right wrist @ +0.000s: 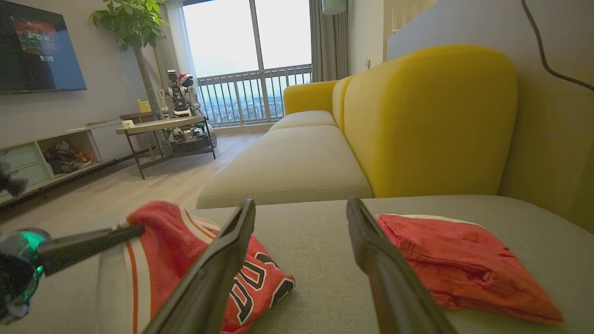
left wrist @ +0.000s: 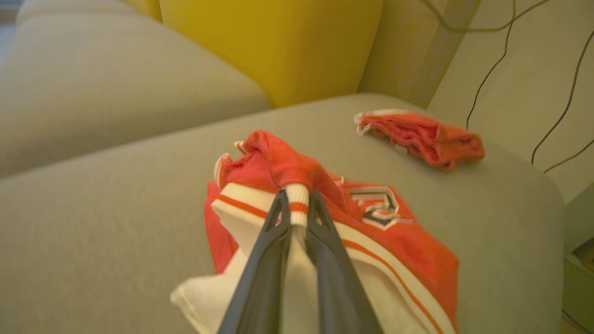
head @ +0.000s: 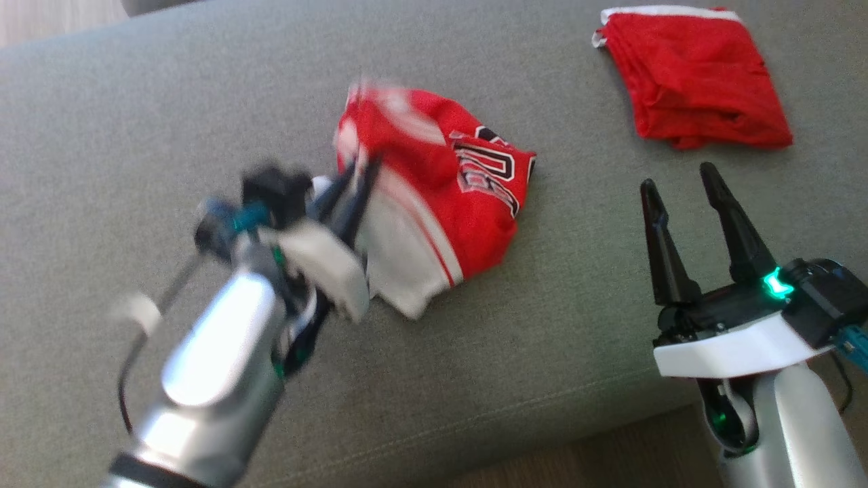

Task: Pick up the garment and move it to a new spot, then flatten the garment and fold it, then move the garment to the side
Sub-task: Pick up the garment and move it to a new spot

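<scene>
Head view, left to right: the left gripper (head: 352, 183) sits over the left half of the seat cushion (head: 135, 102), blurred, with its fingers pointing right into the jersey (head: 468, 203). The left wrist view settles the grip: the left gripper (left wrist: 297, 197) is clamped on a white ribbed band of the jersey (left wrist: 394, 232), the two fingers nearly together with a fold of cloth between them. The jersey is a crumpled red and white heap near the middle of the cushion. Its pinched edge is drawn up at the fingers while the rest rests on the cushion. Almost all of the cloth lies to the right of the grip point, so the left arm holds it at its left edge, not at its middle. The white band runs roughly from the far side toward the front edge. The heap is too bunched to give a clear long axis. Further right, the right gripper (head: 678, 175) hangs near the front edge with its jaws spread wide and nothing between them. The jersey lies to its left and slightly beyond it, near but not touching. In the right wrist view, the jersey (right wrist: 171, 250) appears left of the right gripper (right wrist: 301, 204), with one finger of the left gripper (right wrist: 88, 243) at its top. A folded red cloth (head: 692, 74) lies at the far right corner, well apart from the jersey. Judgement: the carry to a new spot depends on the left arm alone. Any free spot lies away from that corner, and the trailing cloth is likely to drag.
</scene>
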You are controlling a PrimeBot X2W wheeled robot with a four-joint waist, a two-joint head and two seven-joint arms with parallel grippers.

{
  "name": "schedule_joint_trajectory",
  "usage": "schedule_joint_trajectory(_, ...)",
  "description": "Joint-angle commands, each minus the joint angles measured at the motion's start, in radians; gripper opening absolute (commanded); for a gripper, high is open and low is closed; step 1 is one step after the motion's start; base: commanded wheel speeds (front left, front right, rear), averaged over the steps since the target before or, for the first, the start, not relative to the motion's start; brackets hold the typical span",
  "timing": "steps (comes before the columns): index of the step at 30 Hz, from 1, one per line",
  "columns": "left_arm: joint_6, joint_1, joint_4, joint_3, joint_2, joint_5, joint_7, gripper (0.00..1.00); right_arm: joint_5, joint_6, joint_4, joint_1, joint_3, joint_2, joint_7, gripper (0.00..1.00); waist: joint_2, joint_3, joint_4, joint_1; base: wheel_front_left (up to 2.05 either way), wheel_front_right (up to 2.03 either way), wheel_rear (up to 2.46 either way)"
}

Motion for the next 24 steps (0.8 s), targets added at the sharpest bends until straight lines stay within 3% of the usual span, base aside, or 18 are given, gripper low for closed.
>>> schedule_joint_trajectory(1,0.007,-0.025,0.003,0.023,0.006,0.011,-0.030,0.00,-0.003,0.000,-0.036,-0.038,0.029,0.003,-0.009,1.00,-0.0001,0.021,0.002,-0.0001,0.00,0.00,0.00)
schedule_joint_trajectory(7,0.012,0.012,0.165,-0.014,-0.055,0.027,-0.114,0.00,-0.029,0.000,-0.034,-0.047,0.043,0.003,-0.009,1.00,-0.0001,0.034,0.024,-0.0001,0.00,0.00,0.00)
schedule_joint_trajectory(8,0.010,0.011,0.178,-0.016,-0.063,0.027,-0.122,0.28,-0.033,0.000,-0.033,-0.046,0.046,0.003,-0.009,1.00,-0.0001,0.028,0.031,-0.0001,0.00,0.00,0.00)
schedule_joint_trajectory(9,0.011,0.012,0.187,-0.019,-0.069,0.031,-0.129,0.94,-0.037,0.000,-0.031,-0.044,0.049,0.003,-0.009,1.00,-0.0001,0.021,0.038,-0.0001,0.00,0.00,0.00)
schedule_joint_trajectory(10,0.015,0.014,0.193,-0.020,-0.074,0.035,-0.135,1.00,-0.042,0.000,-0.030,-0.040,0.050,0.003,-0.009,1.00,-0.0001,0.012,0.047,-0.0001,0.00,0.00,0.00)
schedule_joint_trajectory(15,0.062,0.067,0.139,-0.006,-0.086,0.060,-0.146,1.00,-0.060,0.000,-0.014,-0.004,0.062,0.003,-0.009,1.00,-0.0001,-0.060,0.097,-0.0001,0.00,0.00,0.00)
schedule_joint_trajectory(24,0.199,0.333,-0.201,0.112,-0.038,0.136,-0.147,1.00,-0.056,0.000,0.015,0.078,0.088,0.003,-0.009,1.00,-0.0001,-0.184,0.196,-0.0001,0.00,0.00,0.00)
